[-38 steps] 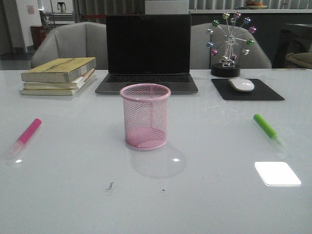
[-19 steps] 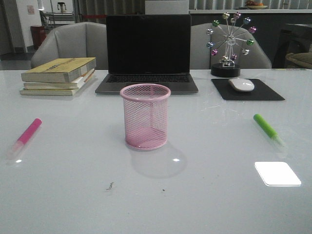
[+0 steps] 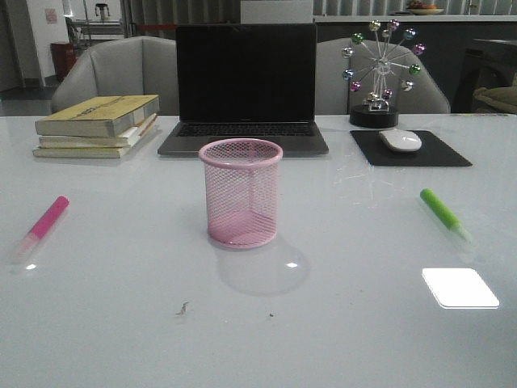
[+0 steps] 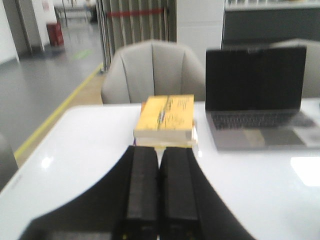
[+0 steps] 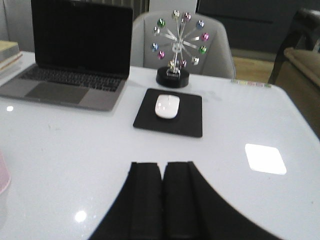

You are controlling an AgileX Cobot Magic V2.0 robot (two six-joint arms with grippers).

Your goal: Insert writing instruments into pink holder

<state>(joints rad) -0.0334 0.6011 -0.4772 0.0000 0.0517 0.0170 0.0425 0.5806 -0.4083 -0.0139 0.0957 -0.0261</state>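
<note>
Two markers lie flat on the white counter point(image 3: 121, 323), well apart. At the left is the pink marker point(image 3: 45, 224), with a pile of books point(image 3: 98, 125) behind it. In the middle the pink holder point(image 3: 241, 192) stands upright, and just behind it is an open laptop point(image 3: 245, 87). At the right lies the green marker point(image 3: 444, 214); behind it are a mouse point(image 3: 400, 141) on a black pad point(image 3: 409, 149) and a wheel ornament point(image 3: 378, 73). Nothing stands between either marker and the holder. The left claw point(image 4: 160, 200) and the right claw point(image 5: 162, 200) are both clenched, holding nothing.
</note>
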